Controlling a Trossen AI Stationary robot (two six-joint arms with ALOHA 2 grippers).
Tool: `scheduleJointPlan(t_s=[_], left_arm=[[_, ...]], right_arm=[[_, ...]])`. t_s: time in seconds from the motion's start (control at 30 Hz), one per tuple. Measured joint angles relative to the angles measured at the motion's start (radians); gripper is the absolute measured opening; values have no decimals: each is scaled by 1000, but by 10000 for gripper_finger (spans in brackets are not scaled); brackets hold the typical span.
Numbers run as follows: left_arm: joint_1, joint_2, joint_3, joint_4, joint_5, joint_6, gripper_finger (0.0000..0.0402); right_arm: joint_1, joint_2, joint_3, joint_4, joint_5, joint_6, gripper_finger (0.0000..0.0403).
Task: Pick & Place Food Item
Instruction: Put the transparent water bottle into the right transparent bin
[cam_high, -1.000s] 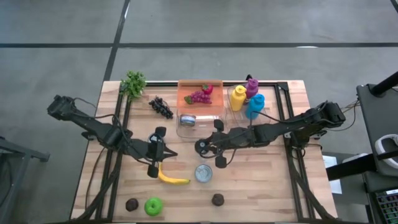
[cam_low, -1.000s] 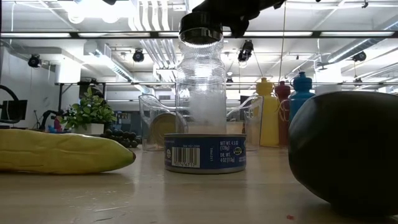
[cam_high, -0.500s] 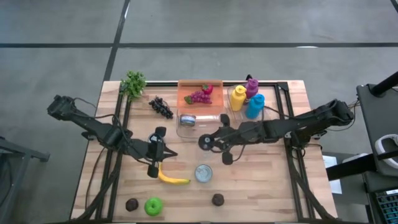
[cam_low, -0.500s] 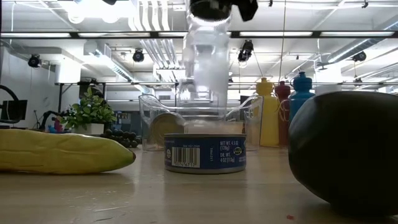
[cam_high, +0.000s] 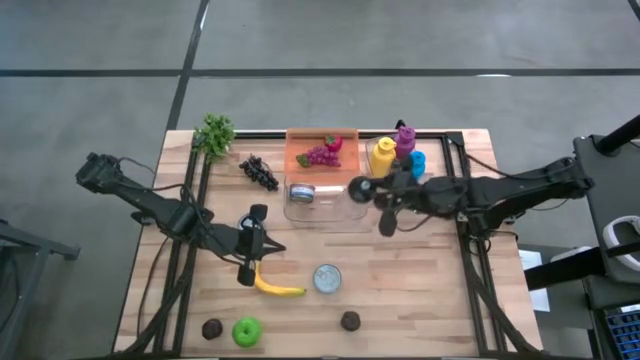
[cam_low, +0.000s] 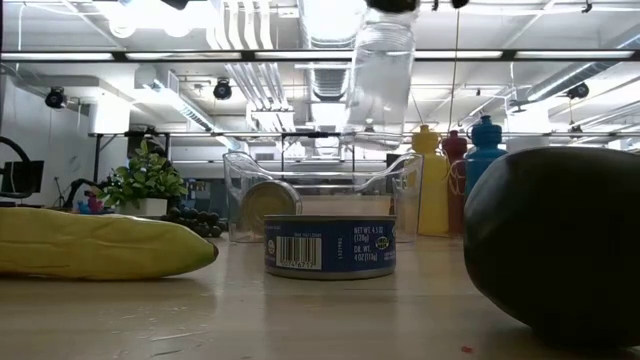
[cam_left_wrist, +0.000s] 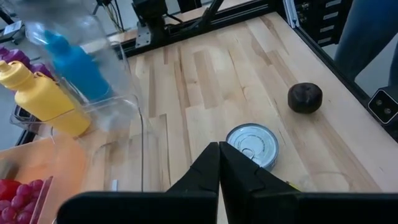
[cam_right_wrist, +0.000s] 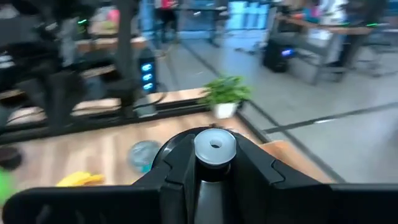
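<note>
My right gripper (cam_high: 362, 190) is shut on a clear bottle (cam_low: 380, 75) with a round black cap (cam_right_wrist: 215, 147). It holds the bottle high over the right end of the clear bin (cam_high: 322, 208), close to the yellow bottle (cam_high: 381, 157). My left gripper (cam_high: 272, 247) hangs shut and empty above the table's left middle, just over the banana (cam_high: 277, 288). A tin can (cam_high: 327, 278) stands on its base near the table's middle front. My right gripper pinches the bottle at its top, the cap (cam_right_wrist: 215, 147) sitting between the two fingers (cam_right_wrist: 177, 165). The fingers reach in about level from the table's right side. The bottle hangs upright below them (cam_low: 380, 95), lifted clear of the table and the bin.
An orange bin (cam_high: 322, 150) holds purple grapes and a strawberry. A second can (cam_high: 301, 192) lies in the clear bin. Purple (cam_high: 405, 138) and blue (cam_high: 412, 166) bottles stand at the back right. Black grapes (cam_high: 259, 172), a plant (cam_high: 214, 133), a green apple (cam_high: 246, 331) and two dark fruits (cam_high: 350, 321) lie around.
My right gripper has risen and drawn back toward the table's far right, carrying the clear bottle from above the tin can to over the clear bin's right end. The bottle stays upright, hanging clear.
</note>
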Motion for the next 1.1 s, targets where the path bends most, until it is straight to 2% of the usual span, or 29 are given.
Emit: scheduleJointPlan(t_s=[0.4,0.5,0.83,1.1], left_arm=[[1,0,0,3,0,0,8],[1,0,0,3,0,0,8],[1,0,0,3,0,0,8],[0,0,0,5,0,0,8]], right_arm=[[-1,-144,0,-156,321,99,74],[-2,-165,0,-214,372,153,74],[-4,-181,0,-363,502,271,72],[-47,-144,-4,-370,502,288,72]])
